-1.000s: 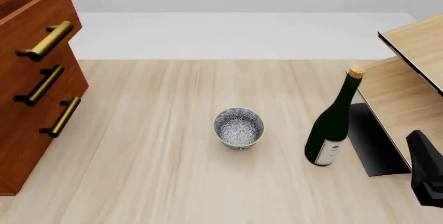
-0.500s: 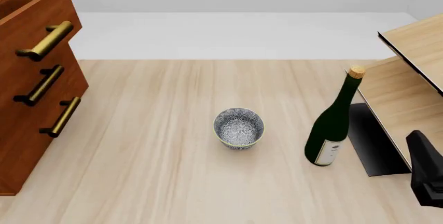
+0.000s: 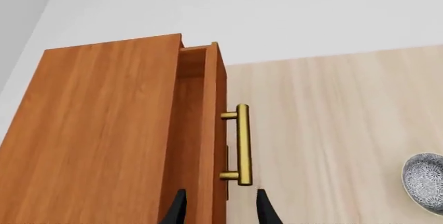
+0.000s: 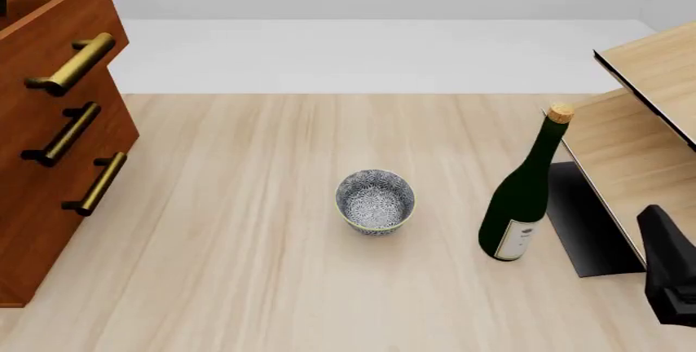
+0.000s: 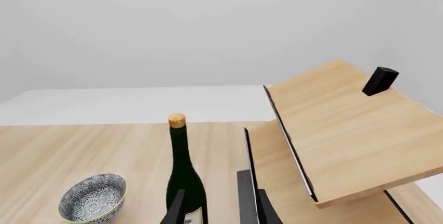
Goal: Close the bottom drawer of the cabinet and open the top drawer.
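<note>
We see the cabinet [image 4: 44,124] at the table's [image 4: 240,246] left edge, its top drawer [image 4: 60,22] jutting out above the two below. A bowl [image 4: 376,200] sits mid-table, a bottle [image 4: 524,189] upright to its right. Right of the bottle stands a shelf unit [image 4: 641,124].

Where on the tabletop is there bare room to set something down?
Bare wood lies between the cabinet and the bowl, and behind the bowl to the table's far edge. It is crowded on the right, where the bottle stands near the shelf unit.
</note>
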### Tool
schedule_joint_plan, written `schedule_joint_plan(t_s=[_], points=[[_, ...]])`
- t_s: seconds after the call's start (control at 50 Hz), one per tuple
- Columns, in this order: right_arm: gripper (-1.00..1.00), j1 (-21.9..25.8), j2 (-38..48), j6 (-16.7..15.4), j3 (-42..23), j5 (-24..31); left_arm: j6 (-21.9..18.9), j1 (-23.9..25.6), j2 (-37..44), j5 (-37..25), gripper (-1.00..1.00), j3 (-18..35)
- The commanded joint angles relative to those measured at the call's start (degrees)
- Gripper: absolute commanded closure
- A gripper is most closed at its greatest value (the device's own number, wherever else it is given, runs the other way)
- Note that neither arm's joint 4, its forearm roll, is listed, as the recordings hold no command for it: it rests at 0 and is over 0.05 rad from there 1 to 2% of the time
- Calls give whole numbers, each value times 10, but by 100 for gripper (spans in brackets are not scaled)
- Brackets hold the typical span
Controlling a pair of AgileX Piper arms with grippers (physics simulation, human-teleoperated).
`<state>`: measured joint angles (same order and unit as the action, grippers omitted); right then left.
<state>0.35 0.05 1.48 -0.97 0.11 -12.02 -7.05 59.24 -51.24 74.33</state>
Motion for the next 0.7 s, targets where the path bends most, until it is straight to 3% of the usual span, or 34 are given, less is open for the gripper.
schedule_joint_plan(t_s=[0.02, 0.7], points=[[-100, 1, 0, 0, 0, 0, -5, -12, -7, 10, -100, -24], [-100, -1, 0, 2, -1, 1, 1, -25, 0, 48, -100, -70]])
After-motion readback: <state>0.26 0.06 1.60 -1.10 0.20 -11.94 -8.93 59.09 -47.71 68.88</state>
